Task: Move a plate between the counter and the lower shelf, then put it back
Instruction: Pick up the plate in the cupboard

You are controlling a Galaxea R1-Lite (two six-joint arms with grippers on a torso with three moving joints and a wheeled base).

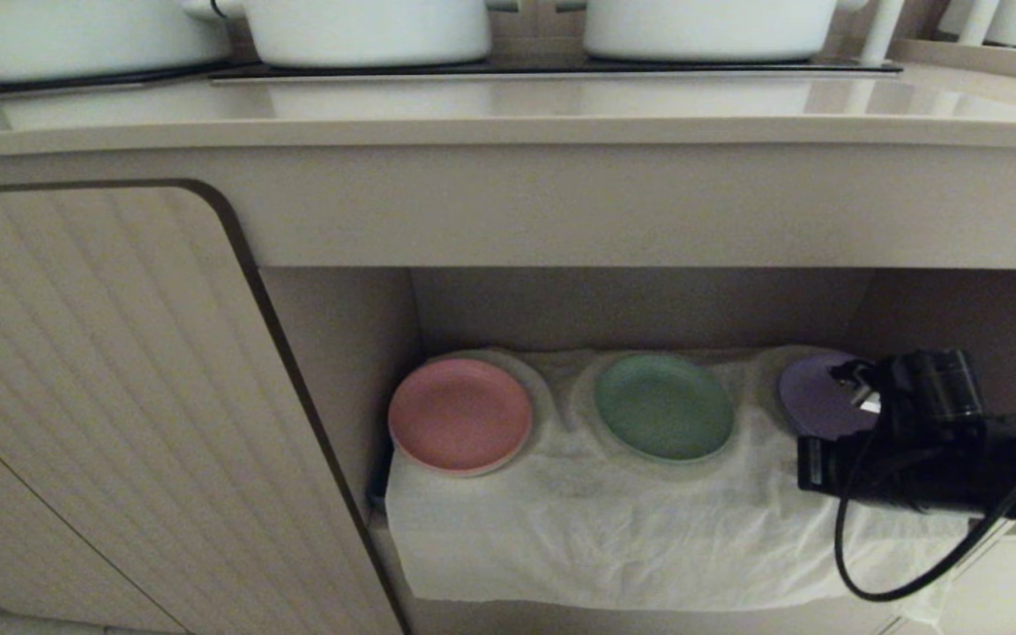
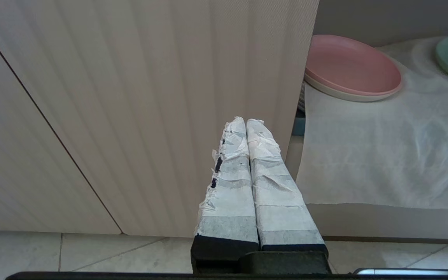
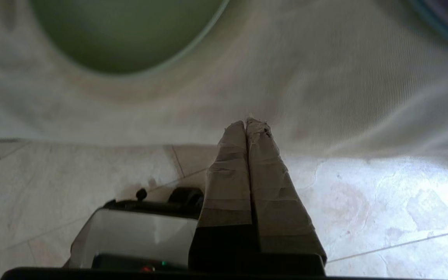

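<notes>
Both jaws are clenched on nothing. Our right gripper (image 3: 247, 124) hangs at the shelf's (image 1: 649, 547) front edge, right end, under the desk (image 1: 508, 123); the plate (image 1: 664, 407) lies mid-shelf, to its left, nearer this arm than our left gripper (image 2: 246, 121).

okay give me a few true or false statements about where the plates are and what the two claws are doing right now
1. The mint-green plate lies on the cloth of the lower shelf. True.
2. It sits between a pink plate and a purple plate. True.
3. The right claw grips the green plate. False: it is shut on nothing, short of the plate.
4. The left claw is wide open. False: shut, facing the ribbed cabinet door.
5. White pots stand on the counter. True.
</notes>
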